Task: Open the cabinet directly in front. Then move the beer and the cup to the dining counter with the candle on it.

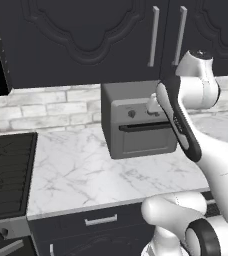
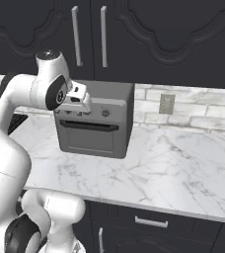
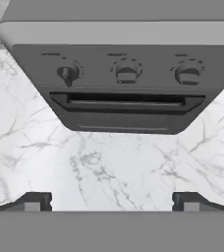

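While the cabinet (image 1: 86,40) hangs shut above the toaster oven (image 1: 138,122), its rigid hinged doors likely swing easily if pulled by a slim silver handle (image 2: 103,35), and the gripper (image 3: 112,199), jaws wide and empty, faces the marble counter (image 2: 183,163).

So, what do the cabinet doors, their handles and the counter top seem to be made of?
The cabinet doors look like painted wood, dark charcoal and matte, with carved curved panels; it could also be moulded board. The handles look like brushed metal, being slim silver bars. The counter top looks like polished marble, white with grey veins, though it may be an imitation.
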Tool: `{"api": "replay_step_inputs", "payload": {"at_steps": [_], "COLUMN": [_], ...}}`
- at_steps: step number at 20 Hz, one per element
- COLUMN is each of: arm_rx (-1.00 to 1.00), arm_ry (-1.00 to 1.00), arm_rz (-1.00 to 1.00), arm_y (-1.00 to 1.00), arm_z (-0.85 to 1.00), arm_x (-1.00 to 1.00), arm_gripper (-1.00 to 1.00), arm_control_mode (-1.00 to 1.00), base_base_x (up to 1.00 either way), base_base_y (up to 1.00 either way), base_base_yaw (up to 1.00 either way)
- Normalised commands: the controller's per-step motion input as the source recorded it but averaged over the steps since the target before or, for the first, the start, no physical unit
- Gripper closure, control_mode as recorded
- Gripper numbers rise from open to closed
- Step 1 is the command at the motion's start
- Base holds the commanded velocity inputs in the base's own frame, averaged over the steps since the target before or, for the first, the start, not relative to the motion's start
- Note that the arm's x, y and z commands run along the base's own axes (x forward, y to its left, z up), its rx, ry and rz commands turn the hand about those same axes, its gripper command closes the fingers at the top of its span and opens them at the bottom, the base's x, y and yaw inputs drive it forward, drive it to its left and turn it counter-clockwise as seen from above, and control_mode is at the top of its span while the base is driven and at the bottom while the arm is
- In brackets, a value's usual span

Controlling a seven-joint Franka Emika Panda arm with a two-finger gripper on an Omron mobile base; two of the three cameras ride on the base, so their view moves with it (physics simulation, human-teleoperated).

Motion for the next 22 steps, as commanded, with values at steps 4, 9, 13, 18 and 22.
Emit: {"api": "replay_step_inputs", "payload": {"at_steps": [4,9,13,18,22], "arm_rx": [0.00,0.00,0.00,0.00,0.00], "arm_ry": [-0.49,-0.52,-0.52,-0.42,-0.29], "arm_rz": [0.00,0.00,0.00,0.00,0.00], "arm_y": [0.00,0.00,0.00,0.00,0.00], "arm_z": [0.16,0.32,0.45,0.56,0.55], "arm_x": [-0.72,-0.66,-0.64,-0.45,-0.32], "arm_gripper": [-1.00,-1.00,-1.00,-1.00,-1.00], "arm_control_mode": [-1.00,-1.00,-1.00,-1.00,-1.00], "base_base_x": [0.00,0.00,0.00,0.00,0.00], "base_base_y": [0.00,0.00,0.00,0.00,0.00], "base_base_yaw": [0.00,0.00,0.00,0.00,0.00]}}
